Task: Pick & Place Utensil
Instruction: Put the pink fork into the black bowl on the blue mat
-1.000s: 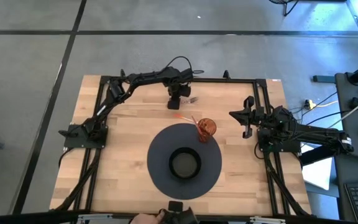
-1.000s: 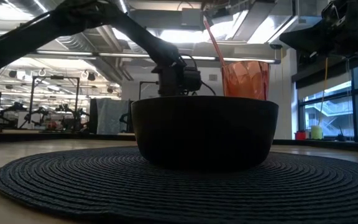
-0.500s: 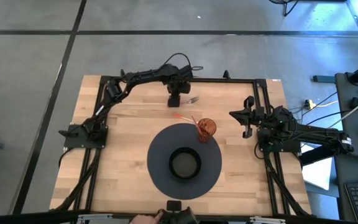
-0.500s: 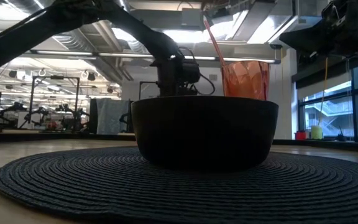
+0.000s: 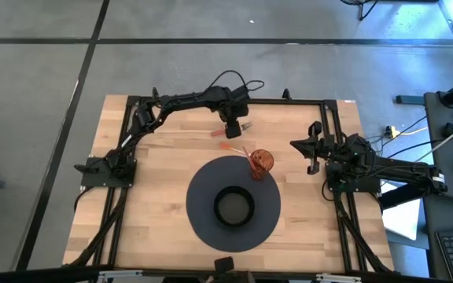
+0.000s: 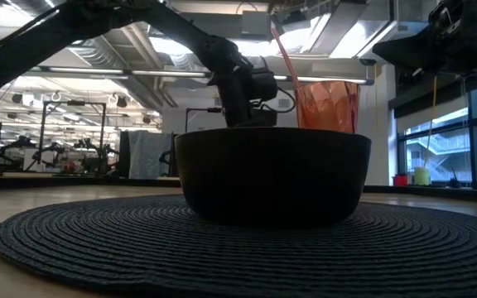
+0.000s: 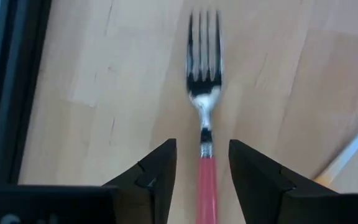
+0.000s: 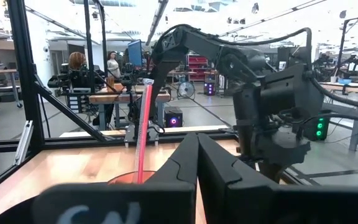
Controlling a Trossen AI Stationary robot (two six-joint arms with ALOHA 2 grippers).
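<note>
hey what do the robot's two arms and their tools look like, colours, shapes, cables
Both arms are dark, jointed and slim, on black bases. The left tool has two black wedge-shaped fingers. A black cable loops above the left arm. The right tool has the same black tapered fingers; more black cabling trails behind the right arm.

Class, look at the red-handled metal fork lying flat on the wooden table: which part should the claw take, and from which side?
Grip the red-handled metal fork by its straight red handle, coming from above. It lies flat, and the open left claw is still above the handle, with the tines pointing away.
</note>
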